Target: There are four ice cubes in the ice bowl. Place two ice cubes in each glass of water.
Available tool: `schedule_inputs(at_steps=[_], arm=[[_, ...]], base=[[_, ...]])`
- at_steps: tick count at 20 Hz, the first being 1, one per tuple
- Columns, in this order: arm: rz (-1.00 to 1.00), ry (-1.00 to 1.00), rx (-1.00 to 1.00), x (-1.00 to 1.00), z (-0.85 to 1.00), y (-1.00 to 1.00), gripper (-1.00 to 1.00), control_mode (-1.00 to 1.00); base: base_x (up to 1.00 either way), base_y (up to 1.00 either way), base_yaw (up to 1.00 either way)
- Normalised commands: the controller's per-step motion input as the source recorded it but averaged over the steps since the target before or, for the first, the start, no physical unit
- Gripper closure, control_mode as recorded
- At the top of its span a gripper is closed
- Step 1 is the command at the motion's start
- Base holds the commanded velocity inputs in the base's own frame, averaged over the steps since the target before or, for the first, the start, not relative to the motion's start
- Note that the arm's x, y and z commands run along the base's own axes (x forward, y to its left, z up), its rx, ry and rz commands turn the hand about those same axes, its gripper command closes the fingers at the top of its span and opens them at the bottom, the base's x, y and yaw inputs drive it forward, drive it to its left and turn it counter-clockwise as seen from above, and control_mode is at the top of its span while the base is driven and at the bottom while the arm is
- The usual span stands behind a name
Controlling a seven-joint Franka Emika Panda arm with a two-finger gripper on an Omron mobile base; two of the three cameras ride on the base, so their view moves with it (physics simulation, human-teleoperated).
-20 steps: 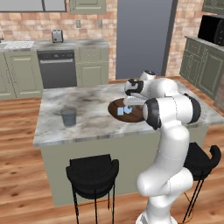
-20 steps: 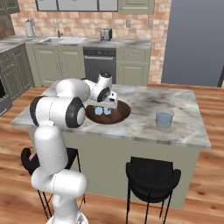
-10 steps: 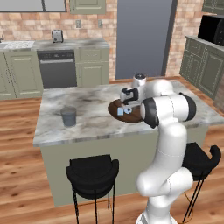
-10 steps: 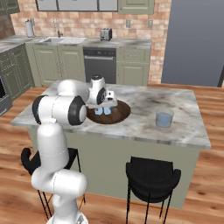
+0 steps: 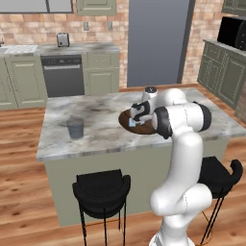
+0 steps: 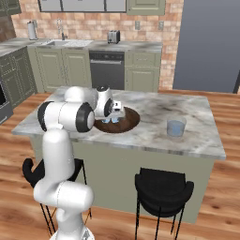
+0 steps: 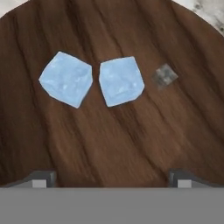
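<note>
The ice bowl [image 7: 113, 140], a wide dark-brown wooden dish, sits on the island counter [image 5: 96, 137]. Two pale blue ice cubes lie side by side in it, the left ice cube [image 7: 66, 78] and the right ice cube [image 7: 121, 81], almost touching. My gripper [image 7: 111, 178] hangs open just above the bowl, pointing down, with its fingertips [image 7: 40, 178] wide apart and nothing between them. From the base it shows as the gripper [image 5: 137, 116] low over the bowl [image 5: 124, 117], with an ice cube [image 5: 132, 124] below it. One glass of water [image 5: 75, 128] stands to the right of the bowl.
In the right base view the bowl [image 6: 131, 121] lies left of the glass [image 6: 176, 127] on the marble island. A small grey speck [image 7: 165, 75] sits on the wood beside the cubes. Black stools [image 5: 102, 190] stand at the island's near side. Cabinets line the back wall.
The hand has swung down from above the bowl's far side to just over the ice cubes. The jaws stayed open. Bowl, cubes and glass have not moved.
</note>
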Motion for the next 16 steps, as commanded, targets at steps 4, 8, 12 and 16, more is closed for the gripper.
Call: schedule_inputs(at_steps=[4,8,12,16], arm=[[0.0,0.0,0.0,0.51,-0.07,0.0,-1.0,-1.0],[0.0,0.0,0.0,0.55,-0.19,0.0,-1.0,-1.0],[0.0,0.0,0.0,0.48,-0.23,0.0,-1.0,-1.0],[0.0,0.0,0.0,0.5,-0.25,0.0,-1.0,-1.0]], base=[[0.0,0.0,0.0],[0.0,0.0,0.0],[0.0,0.0,0.0],[0.0,0.0,0.0]])
